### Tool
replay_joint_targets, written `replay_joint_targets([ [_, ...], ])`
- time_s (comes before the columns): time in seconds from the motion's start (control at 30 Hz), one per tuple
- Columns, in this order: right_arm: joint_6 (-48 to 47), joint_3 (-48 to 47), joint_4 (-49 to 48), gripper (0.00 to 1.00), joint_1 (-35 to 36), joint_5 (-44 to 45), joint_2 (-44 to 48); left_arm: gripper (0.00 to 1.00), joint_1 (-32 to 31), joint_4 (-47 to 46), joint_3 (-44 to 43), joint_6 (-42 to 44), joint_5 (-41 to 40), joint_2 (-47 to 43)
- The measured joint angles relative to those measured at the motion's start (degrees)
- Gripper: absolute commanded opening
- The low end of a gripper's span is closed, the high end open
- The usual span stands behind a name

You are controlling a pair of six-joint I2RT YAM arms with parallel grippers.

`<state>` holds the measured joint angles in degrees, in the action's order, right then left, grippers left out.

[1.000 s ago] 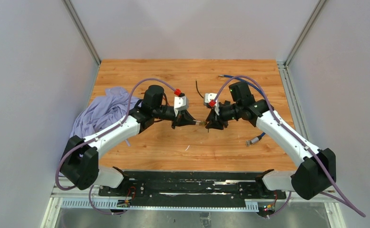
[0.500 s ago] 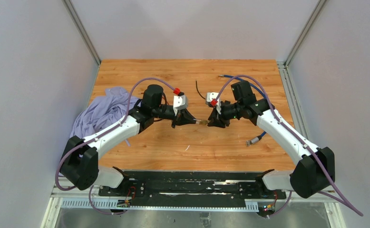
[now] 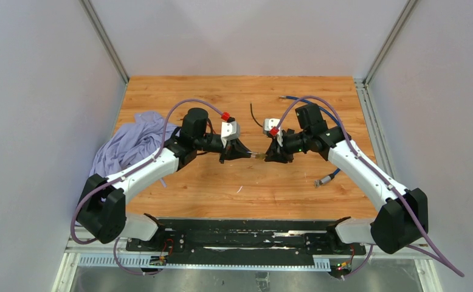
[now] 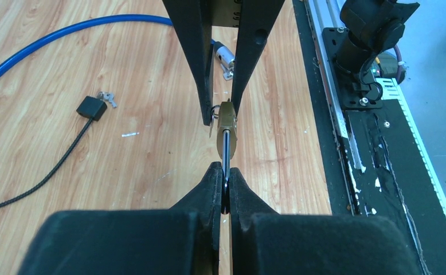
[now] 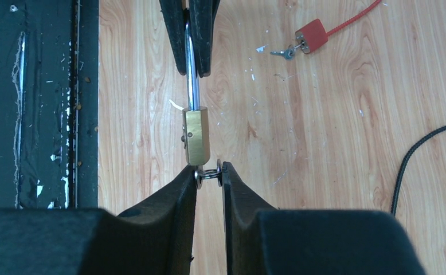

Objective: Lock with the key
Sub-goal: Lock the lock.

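Left pincer clamped on shackle. The brass padlock is held in air just beyond its tips. Right pincer stands narrowly apart around the key — whether it grips, cannot tell. Small, rigid, likely slick metal — pinch the bow flat.

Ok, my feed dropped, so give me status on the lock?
Left gripper shut on padlock shackle. Right gripper flanks the key, grip unclear. Nothing blocking.

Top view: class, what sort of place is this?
Likely a robotics test cell: plain panels around a wooden table, left arm and right arm bolted at its edge, a brass padlock between them.
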<state>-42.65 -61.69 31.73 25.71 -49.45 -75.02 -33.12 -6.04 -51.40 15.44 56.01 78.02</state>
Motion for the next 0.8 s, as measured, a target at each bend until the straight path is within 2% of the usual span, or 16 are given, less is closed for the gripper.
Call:
replay_joint_targets([
  [0.13,0.15,0.00,0.00,0.17,0.00,-0.72,0.00,0.00,0.00,-0.35,0.00,-0.09,0.20,0.00],
  [0.33,0.44,0.00,0.09,0.01,0.00,-1.05,0.00,0.00,0.02,-0.42,0.02,-0.09,0.35,0.00],
  [0.8,0.09,0.00,-0.22,0.01,-0.68,3.50,0.26,0.00,1.49,-0.48,0.09,0.44,0.04,0.00],
])
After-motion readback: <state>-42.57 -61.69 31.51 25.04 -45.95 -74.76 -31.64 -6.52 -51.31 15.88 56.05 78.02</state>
